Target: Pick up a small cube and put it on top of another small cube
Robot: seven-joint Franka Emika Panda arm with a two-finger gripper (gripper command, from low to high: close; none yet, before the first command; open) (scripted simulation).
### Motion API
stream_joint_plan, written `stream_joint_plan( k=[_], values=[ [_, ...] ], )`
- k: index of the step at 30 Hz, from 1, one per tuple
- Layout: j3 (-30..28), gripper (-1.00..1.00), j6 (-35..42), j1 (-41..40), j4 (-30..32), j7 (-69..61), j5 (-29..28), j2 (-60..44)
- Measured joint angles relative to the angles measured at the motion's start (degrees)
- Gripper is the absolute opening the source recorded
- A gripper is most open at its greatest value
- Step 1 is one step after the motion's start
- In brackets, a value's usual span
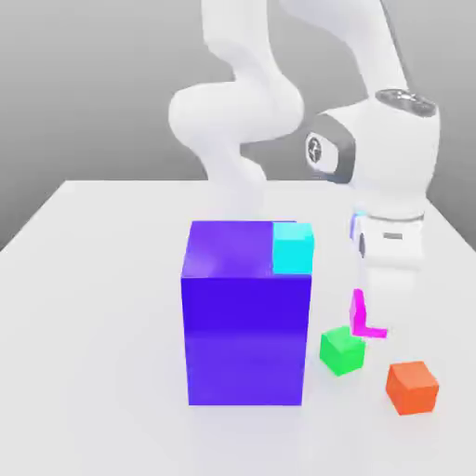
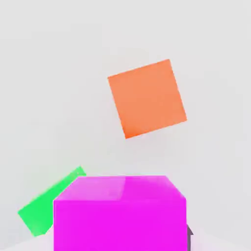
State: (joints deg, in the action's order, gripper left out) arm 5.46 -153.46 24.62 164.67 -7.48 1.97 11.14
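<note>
Jaws stand closed on the pink cube (image 1: 361,317), which is pinched between the fingers of the gripper (image 1: 364,321) and sits just above the green cube (image 1: 341,351), overlapping its upper far corner in the exterior view. Whether the two touch cannot be told. In the hand view the pink cube (image 2: 120,213) sits close to the camera, with the green cube (image 2: 49,206) partly hidden behind and below it and the orange cube (image 2: 147,98) lying apart on the bare white table (image 2: 49,73). On the table (image 1: 84,307), the orange cube (image 1: 412,387) rests near the front edge toward the exterior view's right, a little nearer the camera than the green one. A large blue-purple block (image 1: 244,321) stands in the middle of the table, just beside the green cube on the exterior view's left. A small cyan cube (image 1: 293,247) sits on the block's top at its right front corner. The white arm (image 1: 390,167) reaches down from behind the block.
</note>
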Motion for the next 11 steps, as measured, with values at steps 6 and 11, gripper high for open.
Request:
stream_joint_plan(
  k=[6,11],
  values=[
    [0.25,-1.0,-8.64,0.48,3.14,0.98,0.09,-5.52],
    [-0.52,1.0,-14.48,0.11,2.9,2.4,-1.99,-11.6]
  ],
)
